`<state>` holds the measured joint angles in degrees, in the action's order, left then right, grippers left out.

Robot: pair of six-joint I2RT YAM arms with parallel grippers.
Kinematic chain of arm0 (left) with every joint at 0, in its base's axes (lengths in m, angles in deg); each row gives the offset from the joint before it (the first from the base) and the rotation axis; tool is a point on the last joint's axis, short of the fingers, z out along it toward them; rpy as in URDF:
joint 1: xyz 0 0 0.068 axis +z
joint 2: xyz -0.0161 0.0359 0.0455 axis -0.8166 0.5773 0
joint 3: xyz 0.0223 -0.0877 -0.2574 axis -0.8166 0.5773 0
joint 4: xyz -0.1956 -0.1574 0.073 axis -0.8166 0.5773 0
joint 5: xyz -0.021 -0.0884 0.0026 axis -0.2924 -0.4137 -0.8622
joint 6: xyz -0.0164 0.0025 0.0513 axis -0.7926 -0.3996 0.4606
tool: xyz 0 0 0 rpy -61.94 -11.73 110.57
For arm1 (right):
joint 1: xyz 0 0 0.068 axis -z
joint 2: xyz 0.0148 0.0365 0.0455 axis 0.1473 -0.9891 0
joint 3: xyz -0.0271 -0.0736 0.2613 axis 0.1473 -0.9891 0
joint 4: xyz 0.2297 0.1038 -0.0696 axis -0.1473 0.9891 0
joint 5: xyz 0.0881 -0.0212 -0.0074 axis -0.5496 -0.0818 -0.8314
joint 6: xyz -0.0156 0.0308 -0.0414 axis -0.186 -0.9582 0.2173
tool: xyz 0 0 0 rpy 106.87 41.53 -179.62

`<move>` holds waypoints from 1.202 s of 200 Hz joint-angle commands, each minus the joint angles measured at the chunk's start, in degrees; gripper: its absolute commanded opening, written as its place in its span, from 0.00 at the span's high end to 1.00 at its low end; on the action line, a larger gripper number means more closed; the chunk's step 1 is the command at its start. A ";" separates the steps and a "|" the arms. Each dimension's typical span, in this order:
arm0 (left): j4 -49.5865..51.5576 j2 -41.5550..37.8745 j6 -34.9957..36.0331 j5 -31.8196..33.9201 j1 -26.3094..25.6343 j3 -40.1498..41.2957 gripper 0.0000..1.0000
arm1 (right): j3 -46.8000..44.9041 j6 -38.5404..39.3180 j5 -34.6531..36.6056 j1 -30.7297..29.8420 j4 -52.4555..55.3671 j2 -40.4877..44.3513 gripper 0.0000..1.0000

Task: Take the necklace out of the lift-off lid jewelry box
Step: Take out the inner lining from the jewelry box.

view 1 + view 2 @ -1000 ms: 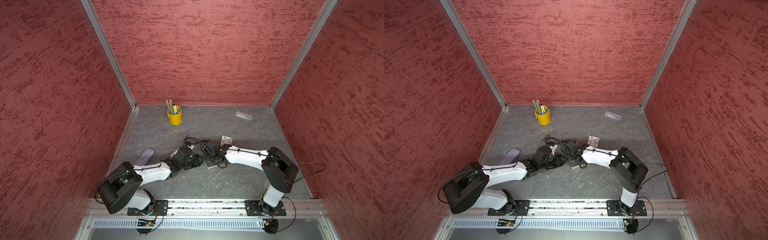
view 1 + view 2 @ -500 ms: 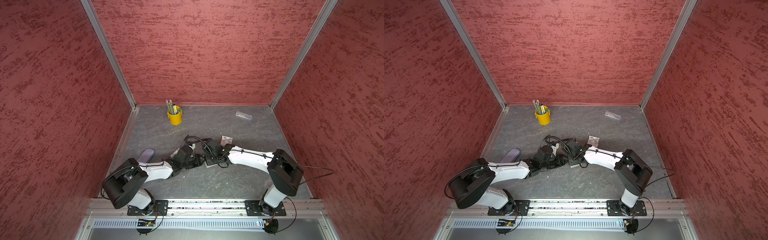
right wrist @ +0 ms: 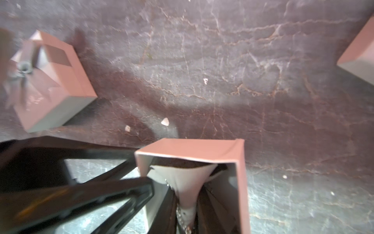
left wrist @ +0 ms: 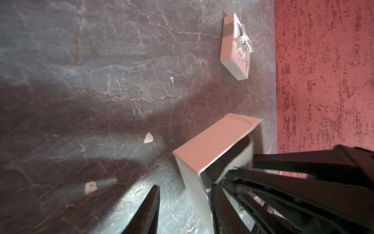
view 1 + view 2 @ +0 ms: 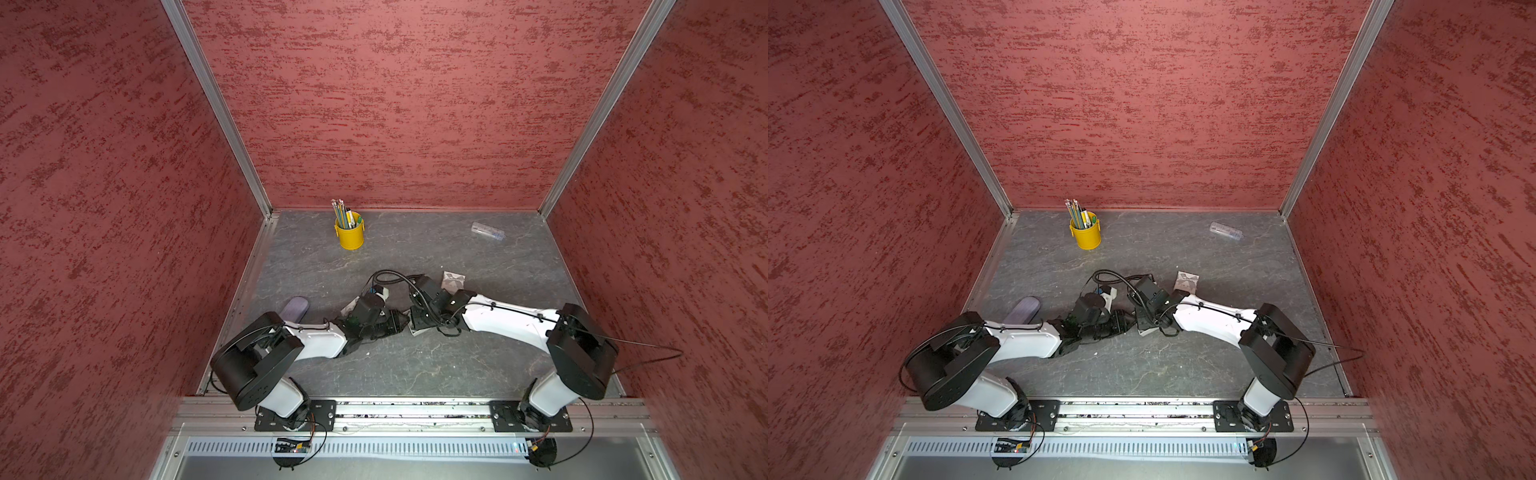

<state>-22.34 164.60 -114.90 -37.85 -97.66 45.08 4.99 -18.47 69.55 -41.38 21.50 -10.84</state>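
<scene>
Box (image 3: 192, 150), pink, lid off, just in front of the middle of the table (image 5: 415, 374). Lid (image 4: 234, 50) with a silver bow, flat on the table near the box, toward the back edge and not touching it.

Left tool (image 4: 185, 185) about half open, astride one wall of the box. One finger inside, one outside, with a sliver of table between the outer finger and the wall. No firm hold visible.

Right tool (image 3: 186, 202) down inside the box, nearly closed. Pinches a white card (image 3: 182, 182) into a funnel shape, together with the necklace (image 3: 182, 218), a silver chain nipped between the fingers. Necklace within the walls of the box, not yet out.

Yellow cup (image 5: 349, 235) of pencils near the back left corner. Clear plastic case (image 5: 488, 231) near the back right corner. Purple oval thing (image 5: 295, 308) by the left edge, beside the left arm.
</scene>
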 commanded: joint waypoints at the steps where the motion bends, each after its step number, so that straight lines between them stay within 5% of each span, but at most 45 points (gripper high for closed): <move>1: -2.25 0.60 -0.31 -0.39 0.38 0.66 0.57 | -1.12 -1.71 0.84 -0.24 -2.78 2.52 0.82; 68: 2.84 -4.32 1.67 -0.25 1.06 0.66 0.52 | -2.65 -2.92 0.45 0.21 -4.51 4.76 0.82; 161: 9.92 -30.22 19.84 -5.39 4.22 1.68 0.38 | 5.88 -1.03 10.63 0.19 0.36 15.90 0.81; 187: 7.69 -29.29 20.25 -11.28 3.80 -1.67 0.39 | 8.15 0.49 11.82 0.26 0.62 17.87 0.81; 240: 0.84 -23.40 17.75 -12.30 2.31 -6.27 0.42 | 10.27 1.45 10.85 0.24 0.07 19.42 0.81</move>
<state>-16.13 139.43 -96.65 -48.08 -95.27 40.38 13.89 -17.77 79.38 -41.27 21.29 7.41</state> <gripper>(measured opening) 0.592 0.196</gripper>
